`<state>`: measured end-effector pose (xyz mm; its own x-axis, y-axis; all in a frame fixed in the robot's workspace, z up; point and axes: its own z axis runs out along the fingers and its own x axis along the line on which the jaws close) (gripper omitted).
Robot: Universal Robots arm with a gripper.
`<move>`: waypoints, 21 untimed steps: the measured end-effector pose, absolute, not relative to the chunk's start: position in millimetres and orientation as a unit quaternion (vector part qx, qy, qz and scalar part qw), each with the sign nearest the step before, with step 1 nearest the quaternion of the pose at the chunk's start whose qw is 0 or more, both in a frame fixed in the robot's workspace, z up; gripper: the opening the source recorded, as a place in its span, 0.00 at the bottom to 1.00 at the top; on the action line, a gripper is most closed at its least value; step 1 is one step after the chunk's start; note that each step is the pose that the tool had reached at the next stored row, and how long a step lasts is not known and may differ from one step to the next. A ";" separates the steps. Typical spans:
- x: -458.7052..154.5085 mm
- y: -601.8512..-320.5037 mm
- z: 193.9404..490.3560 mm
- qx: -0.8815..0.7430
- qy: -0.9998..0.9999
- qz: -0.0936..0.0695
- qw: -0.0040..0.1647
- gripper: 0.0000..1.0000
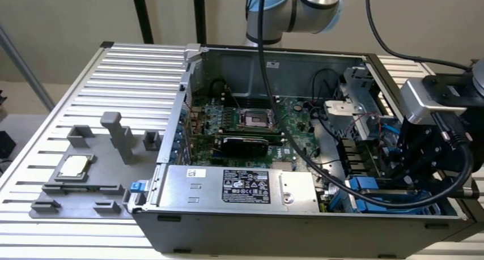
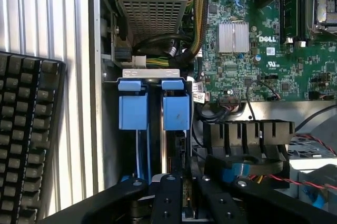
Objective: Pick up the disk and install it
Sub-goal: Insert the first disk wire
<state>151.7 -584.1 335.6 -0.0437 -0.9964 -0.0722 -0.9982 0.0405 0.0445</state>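
Gripper [image 2: 184,203], its black fingers [image 2: 166,198] drawn close together on what looks to be the thin upper edge of the disk [image 2: 176,112], hangs over the drive bay [image 2: 150,75] just beside the cable end of the power supply [image 2: 146,2]. The disk stands on edge in the bay in its blue plastic carrier, touching or nearly touching a second blue carrier [image 2: 132,112] in the slot alongside. Whether it is fully seated cannot be told from where I stand. The fit looks unforgiving. If the disk tilts in its rails it could jam, and pressing it down crooked could crack the carrier's smooth plastic tabs or scrape the bay's folded sheet-metal lip. The disk's bare metal flank gives little for the fingers to bite on, so a slip is possible. A thick bundle of black and yellow cables [image 2: 163,42] spills out of the power supply close to the bay, and thin red wires [image 2: 316,142] trail farther from it. Either could snag a finger or be pinched. The power supply is a dull silver box with a perforated grille. Beyond it lies the green motherboard [image 2: 263,50], crowded with small parts and a finned silver heat sink [image 2: 233,37]. Outside the grey steel case [image 1: 250,237], on the side of the bay away from the motherboard, a black keyboard [image 2: 26,139] rests on the ribbed aluminium table [image 1: 144,62].
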 end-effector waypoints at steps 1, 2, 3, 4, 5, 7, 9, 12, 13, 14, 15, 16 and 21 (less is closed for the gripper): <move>151.7 -584.1 335.2 -0.691 0.722 0.041 0.011 0.16; 151.7 -584.1 335.0 -0.691 0.722 0.041 0.011 0.16; 151.7 -584.1 334.8 -0.690 0.722 0.041 0.010 0.16; 151.7 -584.1 334.6 -0.690 0.723 0.041 0.010 0.16; 151.7 -584.1 334.5 -0.689 0.723 0.041 0.010 0.16; 151.6 -584.1 334.4 -0.689 0.723 0.041 0.010 0.16; 151.7 -584.1 334.0 -0.689 0.724 0.041 0.011 0.18; 151.7 -584.1 337.4 -0.689 0.724 0.041 0.011 0.24; 151.7 -584.1 338.9 -0.689 0.724 0.041 0.011 0.24; 151.2 -584.1 341.2 -0.689 0.724 0.041 0.011 0.24; 148.9 -584.1 341.7 -0.688 0.724 0.041 0.011 0.24; 143.8 -584.2 342.1 -0.688 0.724 0.041 0.011 0.24; 126.3 -584.2 342.6 -0.688 0.724 0.041 0.011 0.24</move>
<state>126.3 -584.2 342.6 -0.0529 -0.9960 -0.0725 -0.9978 0.0498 0.0445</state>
